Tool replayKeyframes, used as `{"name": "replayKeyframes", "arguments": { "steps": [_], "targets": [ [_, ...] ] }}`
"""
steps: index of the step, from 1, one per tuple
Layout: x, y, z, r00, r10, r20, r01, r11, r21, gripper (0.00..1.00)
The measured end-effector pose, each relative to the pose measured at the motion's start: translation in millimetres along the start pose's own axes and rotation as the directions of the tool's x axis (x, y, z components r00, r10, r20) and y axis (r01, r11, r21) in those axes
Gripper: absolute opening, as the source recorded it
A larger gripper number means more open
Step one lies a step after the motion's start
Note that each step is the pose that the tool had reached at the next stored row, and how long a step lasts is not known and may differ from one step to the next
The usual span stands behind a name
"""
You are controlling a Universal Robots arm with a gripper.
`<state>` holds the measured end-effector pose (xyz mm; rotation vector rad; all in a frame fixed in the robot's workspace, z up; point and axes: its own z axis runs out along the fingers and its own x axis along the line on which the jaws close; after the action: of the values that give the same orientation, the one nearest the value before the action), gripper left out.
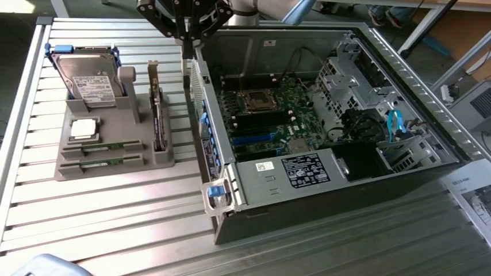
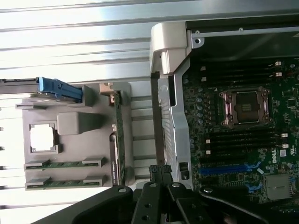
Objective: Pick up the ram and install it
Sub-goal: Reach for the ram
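Tool: the black two-fingered gripper (image 1: 186,40) (image 2: 161,169) is being held with its fingertips pressed together, nothing being clamped between them
Tool position: it is being hung over the silver metal side wall (image 1: 198,80) (image 2: 176,116) of the open black computer case (image 1: 307,224), between the tray and the motherboard
Ram: a slim green ram stick (image 1: 103,148) (image 2: 64,164) is being carried flat in a slot of the grey plastic tray (image 1: 115,123) (image 2: 74,123), near the square silver processor chip (image 1: 83,129) (image 2: 43,138); a twin ram stick (image 1: 100,167) (image 2: 64,182) is being carried in the neighbouring slot at the tray's edge
Contact: both sticks are being left well apart from the gripper
Other tray parts: a silver hard drive with blue rails (image 1: 92,75) is being held upright; a tall green expansion card (image 1: 157,112) (image 2: 119,135) is being held on edge on the side nearest the case
Motherboard: on the green motherboard (image 1: 276,109) (image 2: 285,100), black memory slots (image 1: 253,121) (image 2: 240,138) are being shown empty beside the processor socket (image 1: 257,102) (image 2: 245,107)
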<state>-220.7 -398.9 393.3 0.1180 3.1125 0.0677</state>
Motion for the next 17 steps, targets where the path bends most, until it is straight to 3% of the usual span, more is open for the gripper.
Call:
{"name": "replayKeyframes", "arguments": {
  "steps": [17],
  "targets": [
    [30.5,-2.3,-0.9,1.0,0.0,0.0,0.0,1.0,0.0,0.1]
  ]
}}
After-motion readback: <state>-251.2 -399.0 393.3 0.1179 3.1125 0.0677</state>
